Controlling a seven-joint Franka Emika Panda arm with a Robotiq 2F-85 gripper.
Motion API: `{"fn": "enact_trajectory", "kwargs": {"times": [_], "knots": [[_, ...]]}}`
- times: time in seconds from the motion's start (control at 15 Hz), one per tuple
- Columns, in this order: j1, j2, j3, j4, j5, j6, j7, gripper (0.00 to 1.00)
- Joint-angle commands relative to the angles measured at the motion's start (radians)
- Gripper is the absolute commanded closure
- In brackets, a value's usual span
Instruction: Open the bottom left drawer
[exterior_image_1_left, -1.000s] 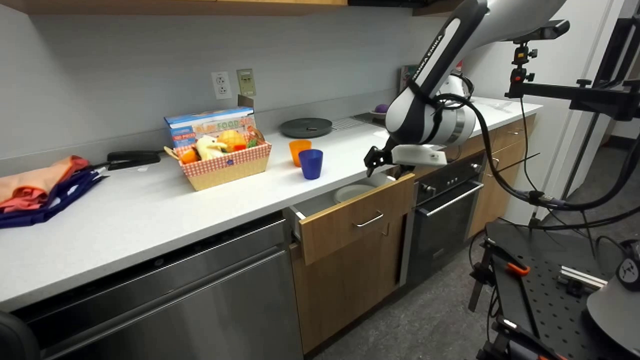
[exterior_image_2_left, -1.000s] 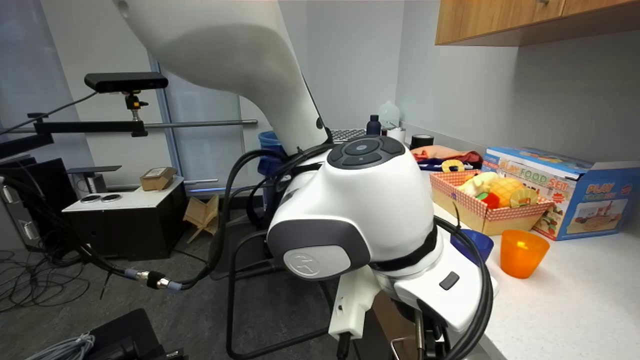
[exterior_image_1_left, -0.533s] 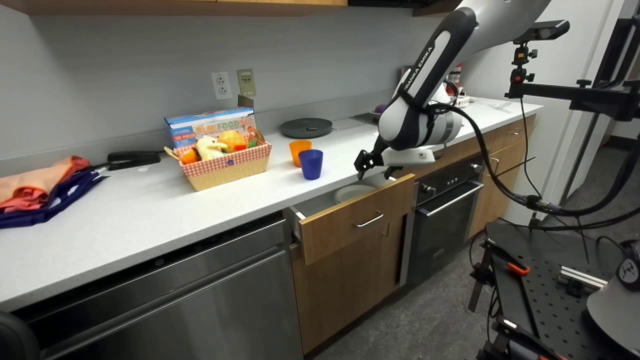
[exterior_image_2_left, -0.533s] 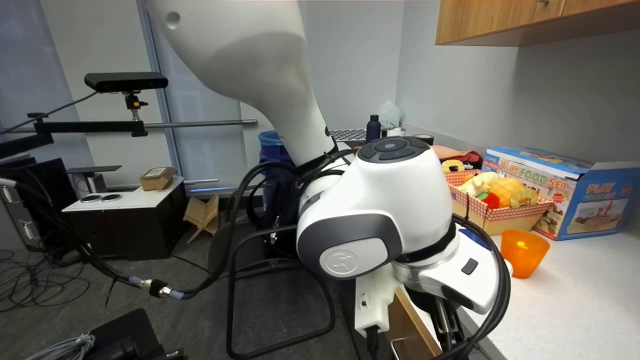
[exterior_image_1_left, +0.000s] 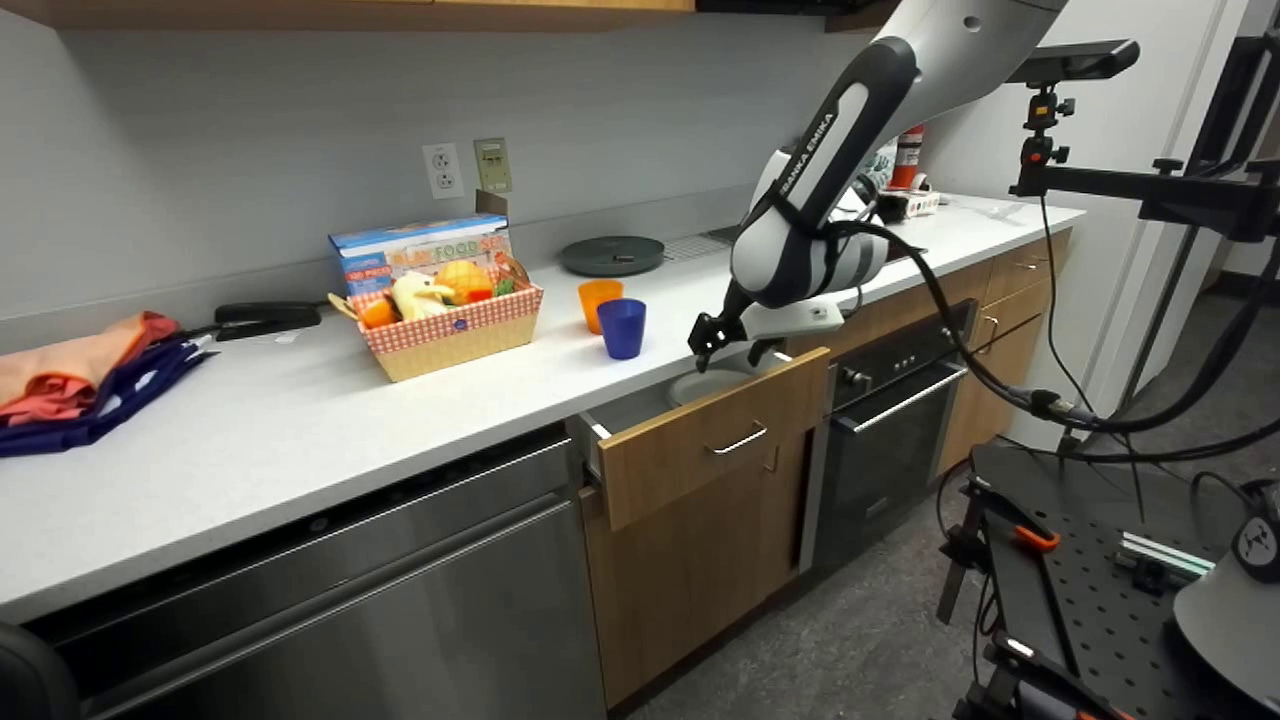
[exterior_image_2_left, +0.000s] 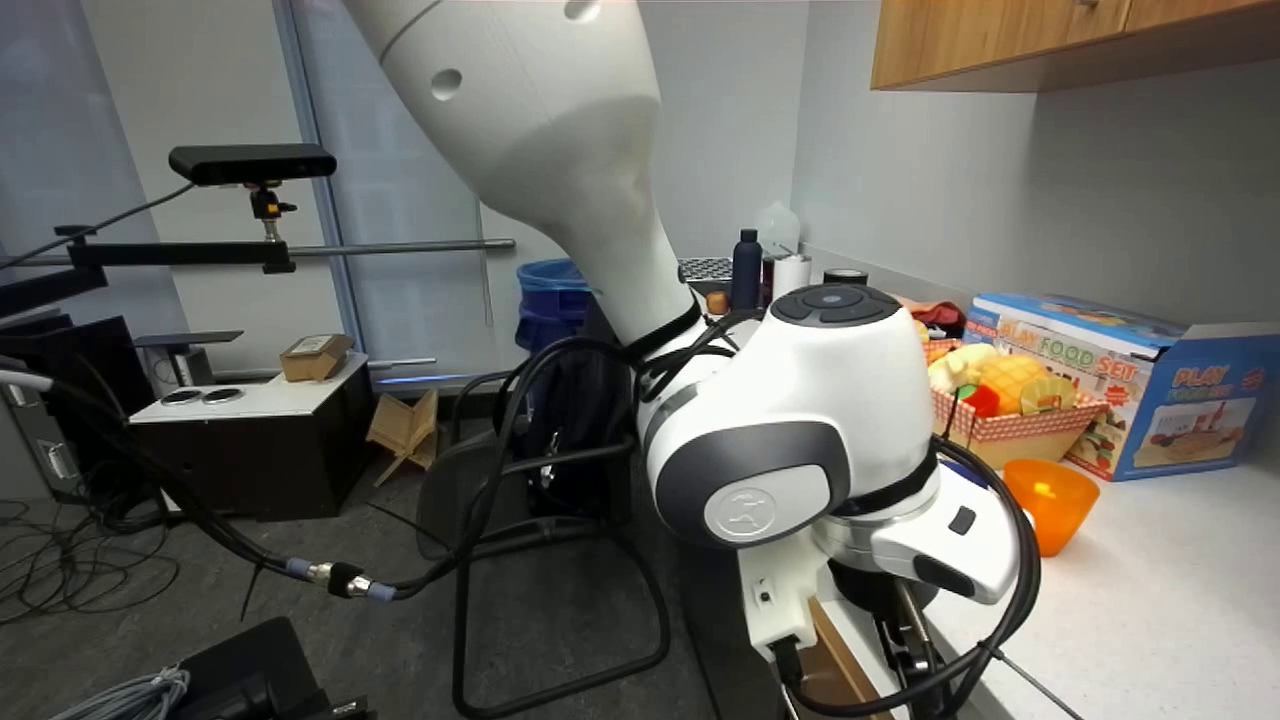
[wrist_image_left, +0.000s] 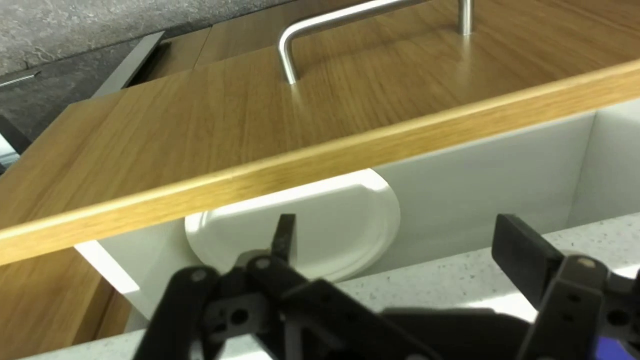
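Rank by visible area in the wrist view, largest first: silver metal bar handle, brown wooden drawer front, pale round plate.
1. Brown wooden drawer front
2. Pale round plate, partly hidden
3. Silver metal bar handle, cut off at the top

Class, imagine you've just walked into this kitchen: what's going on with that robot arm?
The robot arm is posed over a wooden drawer, which stands pulled out with a pale plate inside. Its hand hangs open near the edge of the counter, holding nothing and clear of the drawer's silver handle. So the opening looks done. A basket, an orange cup and a blue cup stand on the counter.
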Motion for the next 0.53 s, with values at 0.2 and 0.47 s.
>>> {"fn": "enact_trajectory", "kwargs": {"times": [0.2,0.47], "knots": [[-0.023,0.082,0.014,0.107,-0.017,-0.109,0.007,0.00],[-0.048,0.102,0.031,0.130,-0.007,-0.163,-0.005,0.00]]}}
